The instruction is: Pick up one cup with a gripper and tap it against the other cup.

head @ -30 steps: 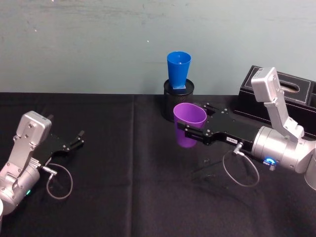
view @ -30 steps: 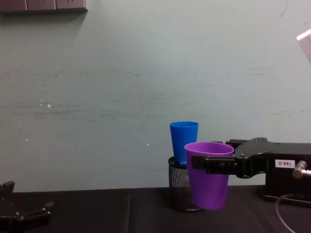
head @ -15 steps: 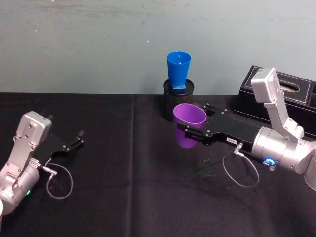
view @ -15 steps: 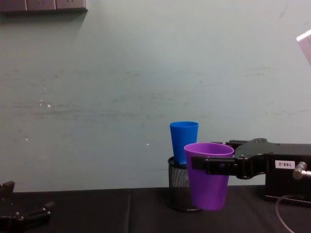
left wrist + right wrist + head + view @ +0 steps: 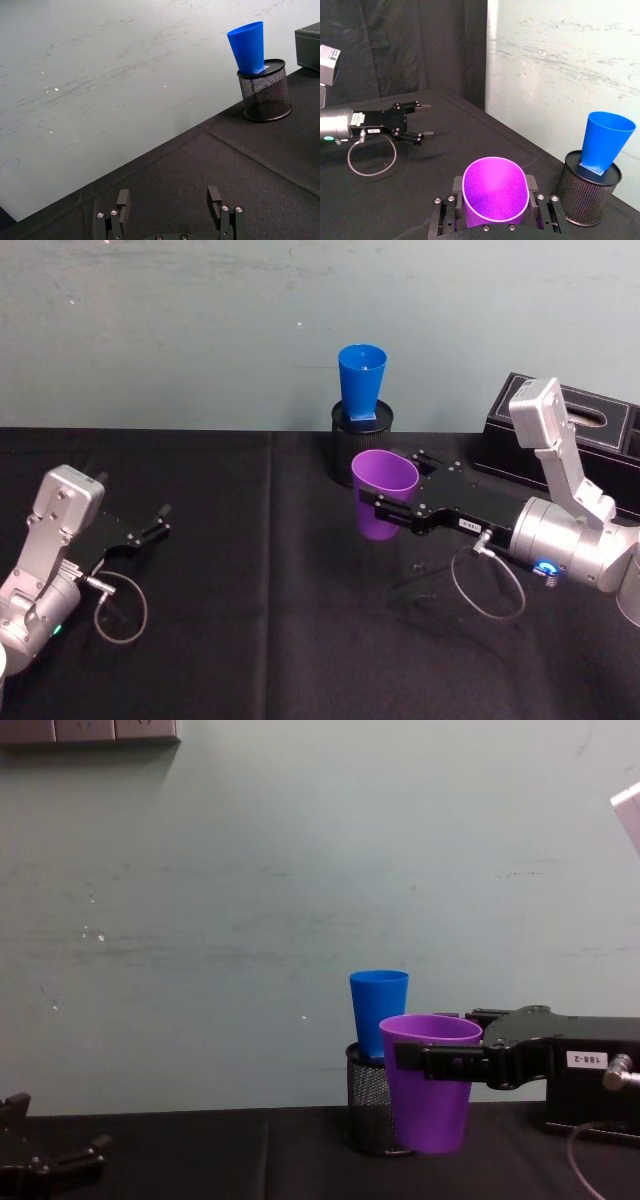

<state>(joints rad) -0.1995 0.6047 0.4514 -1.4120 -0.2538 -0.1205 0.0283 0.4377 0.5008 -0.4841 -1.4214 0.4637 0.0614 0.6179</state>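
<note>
The right gripper (image 5: 386,508) pinches the purple cup (image 5: 383,476) upright above the table (image 5: 250,600). The blue cup (image 5: 361,380) stands apart at the purple cup's twelve o'clock, on an upturned mesh holder (image 5: 345,448). The left gripper (image 5: 155,523) rests spread at nine o'clock.

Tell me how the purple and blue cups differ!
The purple cup is held lifted by the right gripper; the blue cup stands on the upturned mesh pen holder. The purple cup is nearer the robot; the blue cup is nearer the wall. Both are plain, tapered, mouths up.

Upright purple cup (image 5: 383,495) near blue cup (image 5: 361,380)
</note>
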